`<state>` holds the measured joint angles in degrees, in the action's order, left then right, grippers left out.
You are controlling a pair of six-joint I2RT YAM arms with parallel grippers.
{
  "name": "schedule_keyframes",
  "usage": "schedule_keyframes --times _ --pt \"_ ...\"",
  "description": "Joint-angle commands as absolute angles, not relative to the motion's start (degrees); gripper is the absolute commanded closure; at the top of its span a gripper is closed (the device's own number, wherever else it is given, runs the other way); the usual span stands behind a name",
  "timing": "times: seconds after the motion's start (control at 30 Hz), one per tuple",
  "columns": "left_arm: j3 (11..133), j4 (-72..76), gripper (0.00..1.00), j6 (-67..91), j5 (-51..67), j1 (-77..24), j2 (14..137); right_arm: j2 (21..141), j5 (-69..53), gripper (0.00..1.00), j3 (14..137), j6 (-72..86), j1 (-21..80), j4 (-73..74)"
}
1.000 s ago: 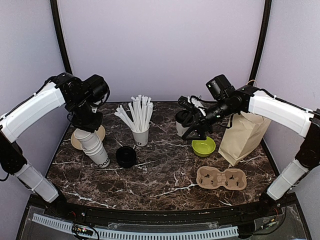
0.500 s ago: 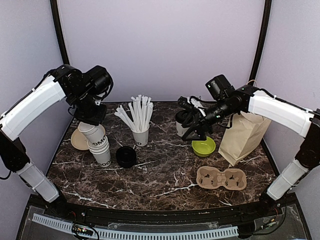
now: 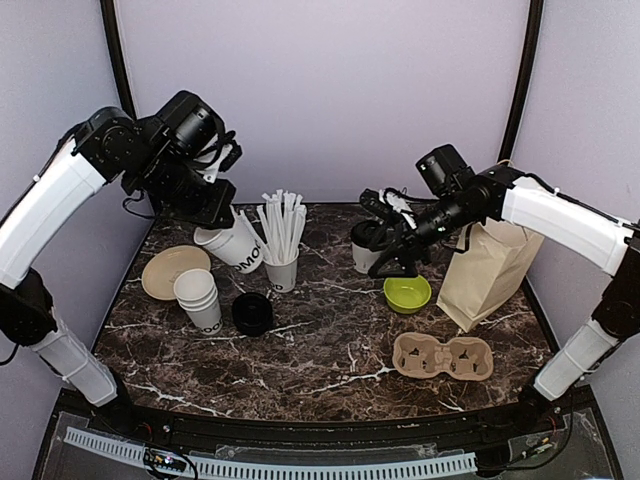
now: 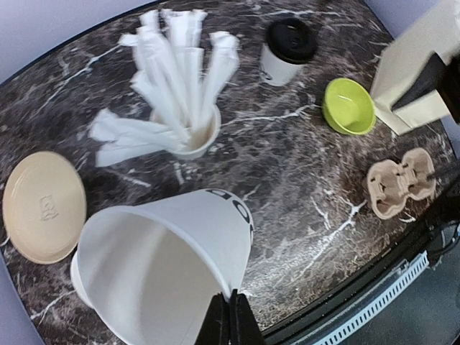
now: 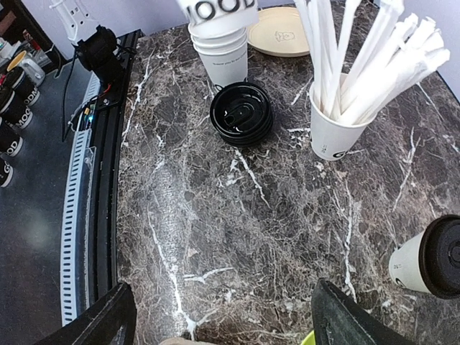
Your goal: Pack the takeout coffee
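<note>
Straws stand between raised cup and coffee

A dark, white-veined marble tabletop stands inside a booth of plain pale-lavender walls, with black uprights at the back corners. The light is soft and even.

Straw cup and green bowl stand either side of the takeout coffee; bare marble lies open before it.
</note>
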<state>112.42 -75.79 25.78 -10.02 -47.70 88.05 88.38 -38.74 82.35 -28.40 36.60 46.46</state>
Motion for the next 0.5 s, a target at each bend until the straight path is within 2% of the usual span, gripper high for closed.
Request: schedule_keyframes --times 0.0,0.17,0.47 --pt "109.8 -66.9 1.00 16.6 -4.5 -53.7 91.9 86.3 -40.7 0.15 81.5 -27.1 32.2 46.4" --pt "108.3 -64.6 1.00 5.8 -8.3 -63.5 100.6 85.8 -41.9 0.16 79.1 -24.8 27.7 44.5" --pt "109.8 -62.3 1.00 0.5 -11.4 -71.5 112.2 83.5 -38.5 0.16 75.5 -22.1 26.4 40.8"
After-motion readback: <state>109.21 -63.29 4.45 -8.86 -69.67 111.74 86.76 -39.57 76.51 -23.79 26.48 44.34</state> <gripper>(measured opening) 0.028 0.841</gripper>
